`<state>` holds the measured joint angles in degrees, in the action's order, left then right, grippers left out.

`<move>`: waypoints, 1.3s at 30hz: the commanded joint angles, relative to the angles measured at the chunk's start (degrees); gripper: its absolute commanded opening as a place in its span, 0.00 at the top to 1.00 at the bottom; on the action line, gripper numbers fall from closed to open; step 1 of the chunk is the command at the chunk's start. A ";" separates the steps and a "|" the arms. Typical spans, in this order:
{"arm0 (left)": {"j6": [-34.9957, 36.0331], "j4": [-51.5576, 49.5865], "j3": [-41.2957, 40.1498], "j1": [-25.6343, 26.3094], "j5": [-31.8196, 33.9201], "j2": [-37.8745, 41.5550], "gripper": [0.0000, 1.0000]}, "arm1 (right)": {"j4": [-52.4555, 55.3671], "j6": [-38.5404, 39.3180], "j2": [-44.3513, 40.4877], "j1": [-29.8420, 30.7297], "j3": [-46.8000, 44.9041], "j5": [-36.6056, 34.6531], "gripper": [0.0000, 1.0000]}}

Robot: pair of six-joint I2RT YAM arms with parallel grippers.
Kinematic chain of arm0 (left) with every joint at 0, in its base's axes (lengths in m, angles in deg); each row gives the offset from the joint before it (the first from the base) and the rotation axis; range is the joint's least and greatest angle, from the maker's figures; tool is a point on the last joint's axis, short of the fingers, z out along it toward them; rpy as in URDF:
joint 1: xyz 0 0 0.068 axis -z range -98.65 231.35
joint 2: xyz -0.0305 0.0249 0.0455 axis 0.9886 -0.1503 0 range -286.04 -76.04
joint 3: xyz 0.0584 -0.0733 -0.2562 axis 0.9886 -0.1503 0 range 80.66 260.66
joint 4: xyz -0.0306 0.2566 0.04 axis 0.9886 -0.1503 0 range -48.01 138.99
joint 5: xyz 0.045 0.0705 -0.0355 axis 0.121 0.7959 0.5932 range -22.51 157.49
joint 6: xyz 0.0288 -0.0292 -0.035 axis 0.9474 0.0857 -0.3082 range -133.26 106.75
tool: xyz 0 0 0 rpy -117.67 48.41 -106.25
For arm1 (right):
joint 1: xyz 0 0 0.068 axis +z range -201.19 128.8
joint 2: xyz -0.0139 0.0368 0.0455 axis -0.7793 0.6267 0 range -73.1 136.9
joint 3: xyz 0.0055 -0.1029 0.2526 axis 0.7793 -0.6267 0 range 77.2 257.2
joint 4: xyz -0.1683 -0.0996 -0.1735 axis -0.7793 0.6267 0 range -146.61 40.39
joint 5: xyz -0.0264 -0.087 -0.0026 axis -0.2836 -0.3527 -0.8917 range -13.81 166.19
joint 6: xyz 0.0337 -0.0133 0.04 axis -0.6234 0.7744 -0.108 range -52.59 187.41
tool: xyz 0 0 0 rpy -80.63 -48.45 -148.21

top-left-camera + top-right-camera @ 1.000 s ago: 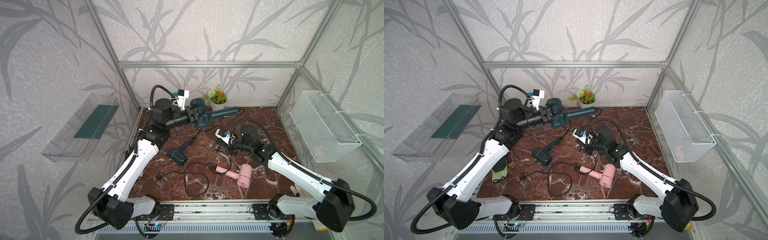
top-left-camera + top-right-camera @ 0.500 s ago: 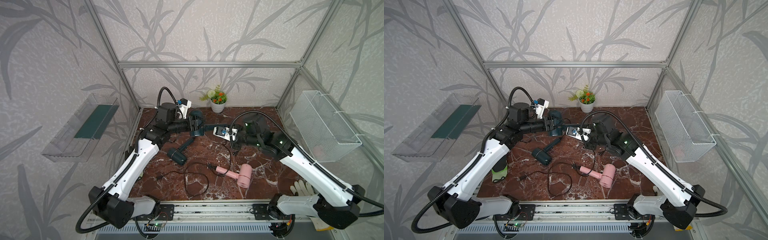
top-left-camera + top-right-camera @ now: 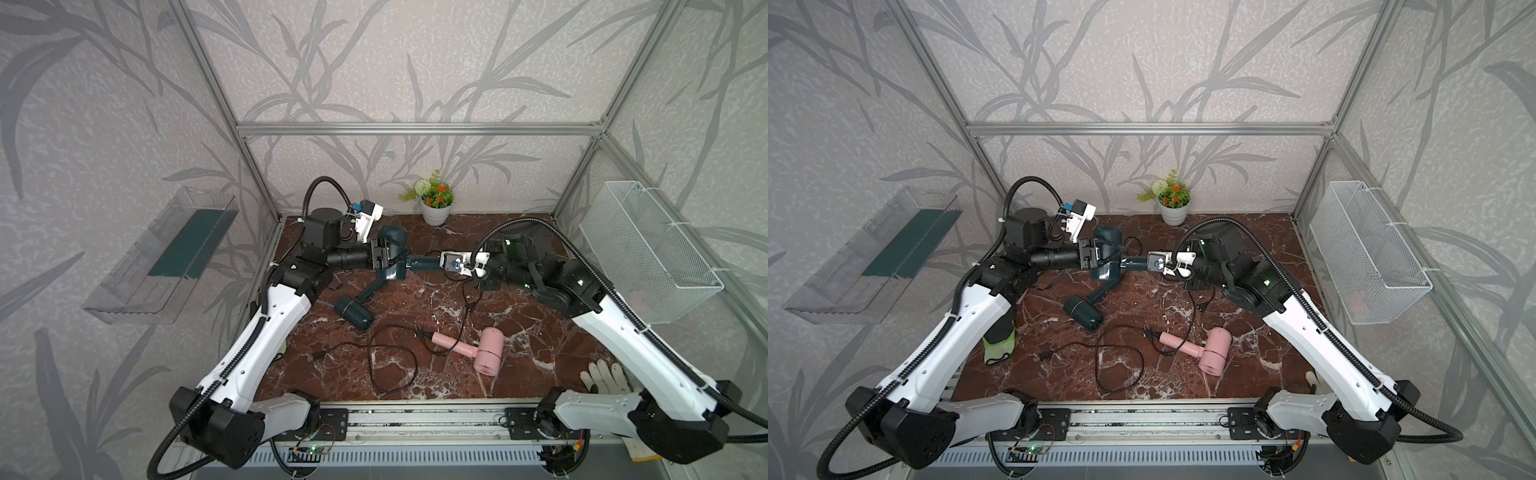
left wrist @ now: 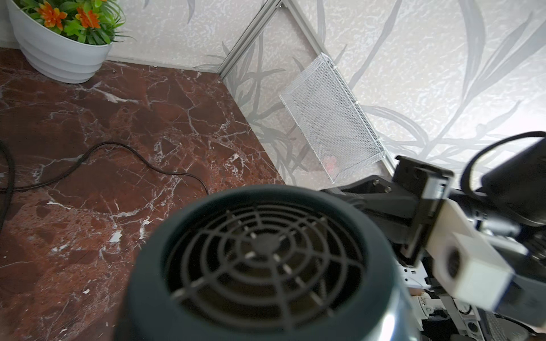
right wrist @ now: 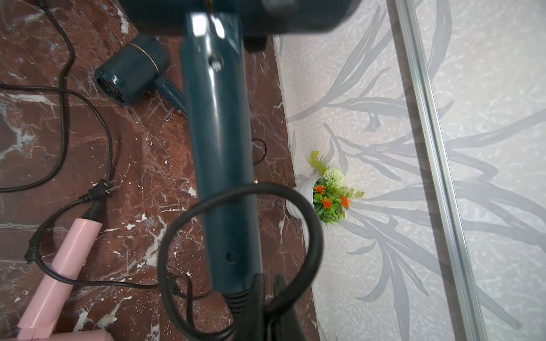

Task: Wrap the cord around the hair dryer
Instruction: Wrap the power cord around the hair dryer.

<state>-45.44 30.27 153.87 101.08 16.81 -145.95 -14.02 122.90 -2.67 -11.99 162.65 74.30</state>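
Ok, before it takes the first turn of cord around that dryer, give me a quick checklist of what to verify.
1. Dryer grip: left gripper clamps the raised teal hair dryer by its head: ok.
2. Cord grip: right gripper shut on the cord by the handle's end: ok.
3. First turn: the cord only crosses the near side of the handle: not made yet.
4. Remaining slack: which loose cord on the table belongs to this dryer: cannot tell.
5. Clearance: second teal dryer lies right beneath the held one: cannot tell.
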 commanded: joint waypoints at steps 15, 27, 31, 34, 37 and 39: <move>-11.58 24.96 -3.64 -0.14 -12.72 4.82 1.00 | -11.03 -3.28 -4.19 -13.44 -10.81 24.62 1.00; -23.34 45.36 -12.34 -0.05 4.53 4.32 1.00 | -43.16 -29.04 -10.06 -15.03 -29.55 41.49 1.00; -24.48 48.29 -13.35 0.04 9.68 3.99 1.00 | -45.72 -32.20 -8.94 -13.43 -31.26 41.43 1.00; -23.27 48.61 -13.97 1.21 13.87 3.56 1.00 | -42.73 -29.11 -8.09 -9.56 -30.42 35.85 1.00; -21.60 47.64 -13.50 2.04 15.75 3.05 1.00 | -46.67 -30.55 -8.01 -8.23 -32.06 32.39 0.97; -21.61 47.94 -13.13 2.06 15.77 2.90 1.00 | -50.78 -31.86 -8.25 -8.22 -34.27 30.61 0.92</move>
<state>-67.25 72.37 139.73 103.13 28.05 -143.35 -59.07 93.26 -10.76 -20.41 130.60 108.22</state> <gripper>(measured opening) 0.659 0.076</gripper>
